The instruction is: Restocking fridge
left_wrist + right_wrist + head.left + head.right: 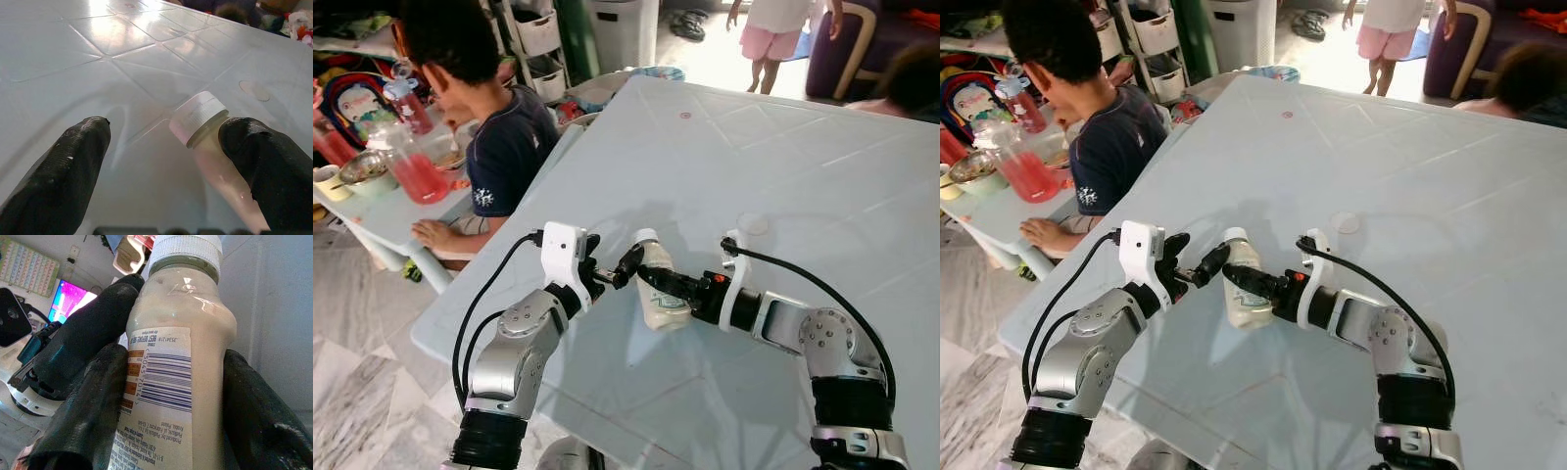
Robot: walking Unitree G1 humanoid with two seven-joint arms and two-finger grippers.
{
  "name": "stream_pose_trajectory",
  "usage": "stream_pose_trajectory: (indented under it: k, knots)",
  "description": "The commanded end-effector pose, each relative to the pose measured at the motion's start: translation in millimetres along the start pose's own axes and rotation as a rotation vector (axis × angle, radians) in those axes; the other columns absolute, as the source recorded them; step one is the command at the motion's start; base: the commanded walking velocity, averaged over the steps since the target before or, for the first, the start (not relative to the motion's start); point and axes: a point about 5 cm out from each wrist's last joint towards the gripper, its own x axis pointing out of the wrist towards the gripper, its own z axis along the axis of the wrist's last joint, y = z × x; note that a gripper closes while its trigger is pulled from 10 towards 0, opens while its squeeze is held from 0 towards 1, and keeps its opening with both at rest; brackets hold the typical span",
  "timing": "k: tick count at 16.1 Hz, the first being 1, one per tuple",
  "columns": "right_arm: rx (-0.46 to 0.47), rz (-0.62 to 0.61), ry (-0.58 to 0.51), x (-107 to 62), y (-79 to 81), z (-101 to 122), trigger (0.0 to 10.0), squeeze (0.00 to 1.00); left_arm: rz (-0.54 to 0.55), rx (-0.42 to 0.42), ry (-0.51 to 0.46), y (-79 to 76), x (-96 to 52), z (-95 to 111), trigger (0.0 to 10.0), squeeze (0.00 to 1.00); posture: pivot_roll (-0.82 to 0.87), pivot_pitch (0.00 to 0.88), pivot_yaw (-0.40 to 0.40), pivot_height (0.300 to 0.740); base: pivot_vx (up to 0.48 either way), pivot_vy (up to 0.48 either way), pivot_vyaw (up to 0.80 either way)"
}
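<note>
Early in the restocking, by the look of it: no fridge in sight. Right gripper [658, 284] clamped around the bottle [661, 289] of pale sauce, capped, apparently just above the table [803, 157]. Left gripper [619, 269] spread wide beside the cap, one finger near the neck. Pale blue moulded tabletop; a child [484, 108] seated at the next table, a pink jug [411, 166] there.

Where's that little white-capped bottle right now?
The bottle is just above the pale blue table just before the robot, gripped by the right gripper, with the open left gripper beside its neck.
</note>
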Motion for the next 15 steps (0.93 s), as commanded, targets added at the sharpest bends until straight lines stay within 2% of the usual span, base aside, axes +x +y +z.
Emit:
stream_pose_trajectory:
  k: [1,5,7,8,9,10,11,12,13,15]
  knots:
    - [-0.029,0.158,0.068,20.0,22.9,-11,0.0,0.0,-0.042,-0.016,0.057,-10.7,3.1,-12,10.0,0.0,-0.03,0.068,0.081,0.74,0.0,0.0,0.0]
    - [-0.015,0.237,-0.01,16.3,28.4,-2,0.0,0.0,-0.032,-0.016,0.07,-9.5,1.5,-17,10.0,0.0,-0.03,0.073,0.08,0.74,0.0,0.0,0.0]
    - [-0.036,0.196,-0.015,15.7,24.5,-6,0.0,0.0,-0.024,-0.009,0.071,-8.4,0.4,-17,10.0,0.0,-0.03,0.079,0.079,0.74,0.0,0.0,0.0]
    - [-0.094,0.136,-0.062,14.6,22.0,-2,0.0,0.0,-0.002,0.004,0.055,-4.9,0.6,-14,10.0,0.0,-0.03,0.081,0.081,0.74,0.0,0.0,0.0]
    - [-0.202,0.049,-0.124,14.8,22.7,6,0.0,0.0,0.055,0.029,0.027,3.6,0.6,-9,10.0,0.0,-0.03,0.083,0.083,0.74,0.0,0.0,0.0]
    - [-0.246,0.031,-0.14,14.7,24.7,8,0.0,0.0,0.071,0.029,0.022,6.5,0.4,-8,10.0,0.0,-0.03,0.083,0.085,0.74,0.0,0.0,0.0]
    - [-0.382,-0.037,-0.193,15.0,30.5,17,0.0,0.0,0.113,0.036,0.009,15.1,0.1,-5,10.0,0.0,-0.04,0.083,0.088,0.74,0.0,0.0,0.0]
    - [-0.469,-0.09,-0.241,15.6,35.1,23,0.0,0.0,0.152,0.047,-0.002,22.4,0.1,-2,10.0,0.0,-0.04,0.082,0.092,0.74,0.0,0.0,0.0]
    - [-0.552,-0.126,-0.261,16.8,37.6,26,0.0,0.0,0.164,0.052,-0.008,26.1,0.6,1,10.0,0.0,-0.04,0.08,0.094,0.74,0.0,0.0,0.0]
    - [-0.786,-0.226,-0.317,20.3,39.0,28,0.0,0.0,0.171,0.058,-0.03,31.8,4.9,10,10.0,0.0,-0.04,0.076,0.098,0.74,0.0,0.0,0.0]
